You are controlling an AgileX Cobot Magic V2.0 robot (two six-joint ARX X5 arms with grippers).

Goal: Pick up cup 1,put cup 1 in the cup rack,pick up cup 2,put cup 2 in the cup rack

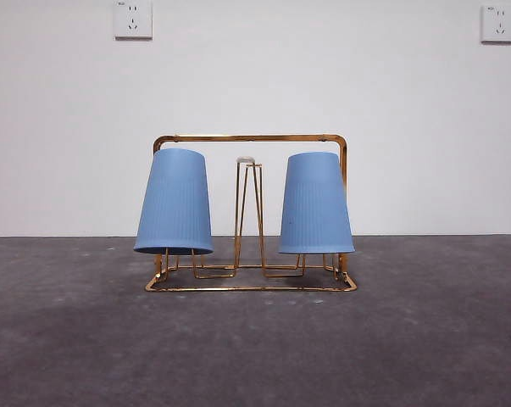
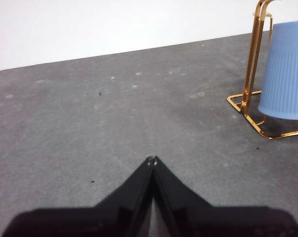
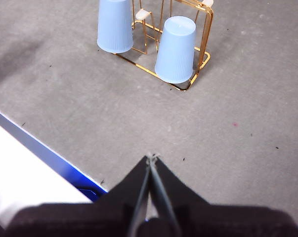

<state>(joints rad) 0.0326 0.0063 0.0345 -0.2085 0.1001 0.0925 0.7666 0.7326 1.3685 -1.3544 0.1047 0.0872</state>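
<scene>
Cups both sit inverted on the cup rack, so the placing looks done.

Left gripper: jaws pressed together at the tips, holding nothing, low over bare grey table, rack corner and one cup off to the side, well apart. Right gripper: jaws likewise closed tip to tip, empty, well back from the rack and looking down on it; a white panel with a blue edge lies near it.

Left-hand blue cup in the front view: mouth down on a prong, tilted slightly, top leaning in toward the rack's middle. Right-hand blue cup: mouth down too, nearer upright. Between them one bare hairpin prong with a white tip.

Handling, as judged: cups look like thin ribbed plastic, light, stiff enough for a pinch but liable to flex at the rim. Taper means jaws could slide toward the narrow end; ribbing should help friction. Best hold is across the body about mid-height. Rack is thin gold wire, probably light, so a tug on a cup may drag or tip it.
</scene>
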